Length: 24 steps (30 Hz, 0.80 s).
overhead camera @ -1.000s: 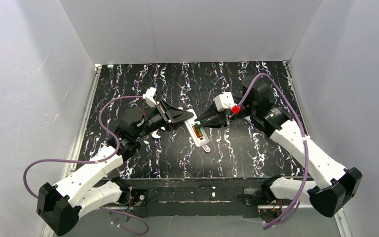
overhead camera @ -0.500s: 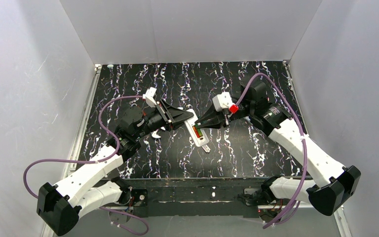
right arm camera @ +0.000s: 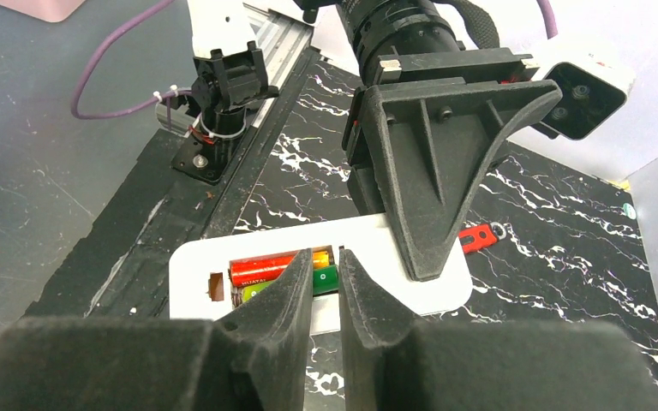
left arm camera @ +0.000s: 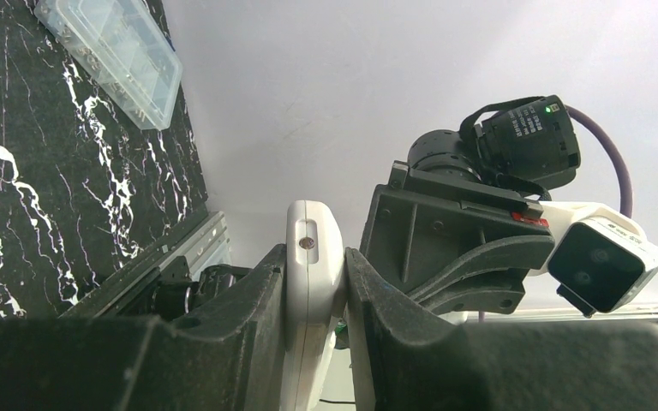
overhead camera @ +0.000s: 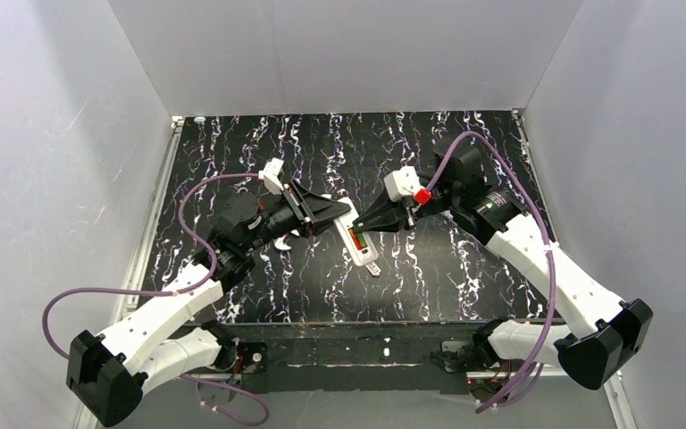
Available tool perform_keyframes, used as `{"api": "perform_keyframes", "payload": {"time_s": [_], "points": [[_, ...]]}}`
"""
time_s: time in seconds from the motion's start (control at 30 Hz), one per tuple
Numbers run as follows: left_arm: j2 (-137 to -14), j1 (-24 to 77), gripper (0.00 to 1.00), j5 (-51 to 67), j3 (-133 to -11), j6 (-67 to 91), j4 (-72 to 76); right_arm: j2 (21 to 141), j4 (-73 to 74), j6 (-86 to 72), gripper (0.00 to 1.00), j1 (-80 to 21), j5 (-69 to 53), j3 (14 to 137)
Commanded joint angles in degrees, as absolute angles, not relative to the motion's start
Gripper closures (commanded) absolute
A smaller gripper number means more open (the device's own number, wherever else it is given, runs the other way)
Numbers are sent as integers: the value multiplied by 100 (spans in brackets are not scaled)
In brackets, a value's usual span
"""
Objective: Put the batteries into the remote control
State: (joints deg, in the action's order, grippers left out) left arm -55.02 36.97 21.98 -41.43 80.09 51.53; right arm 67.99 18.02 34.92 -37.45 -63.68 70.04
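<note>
The left gripper point(overhead camera: 341, 214) is pinched tight on the far end of the remote point(overhead camera: 363, 248), which is held up above mid-table point(overhead camera: 259, 286) with its back turned up. In its open bay the batteries point(right arm camera: 261, 269) lie side by side, one red and one showing green. The right gripper point(right arm camera: 326, 267) points in from the right with its tips down over the batteries, the fingers point(right arm camera: 284, 287) nearly together with a slim gap and nothing seen between them, and a small red tool point(right arm camera: 478, 236) lies farther off.
</note>
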Motion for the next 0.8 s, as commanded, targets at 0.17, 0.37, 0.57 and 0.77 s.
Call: {"api": "perform_keyframes", "payload": {"time_s": [0.17,0.37,0.57,0.77], "points": [[-5380,3716,100,2364,-4431,8025,5617,6819,1836,3569,75,-3722,-6411,7268],[-5435,3717,100,2372,-4470,8041,5647,6816,1776,3517,75,-3722,-6460,7300],[-5487,3718,100,2386,-4481,8064,5672,6749,1474,3261,75,-3718,-6616,7302],[-5493,3714,100,2364,-4453,8068,5682,6734,1236,3084,74,-3718,-6740,7286]]}}
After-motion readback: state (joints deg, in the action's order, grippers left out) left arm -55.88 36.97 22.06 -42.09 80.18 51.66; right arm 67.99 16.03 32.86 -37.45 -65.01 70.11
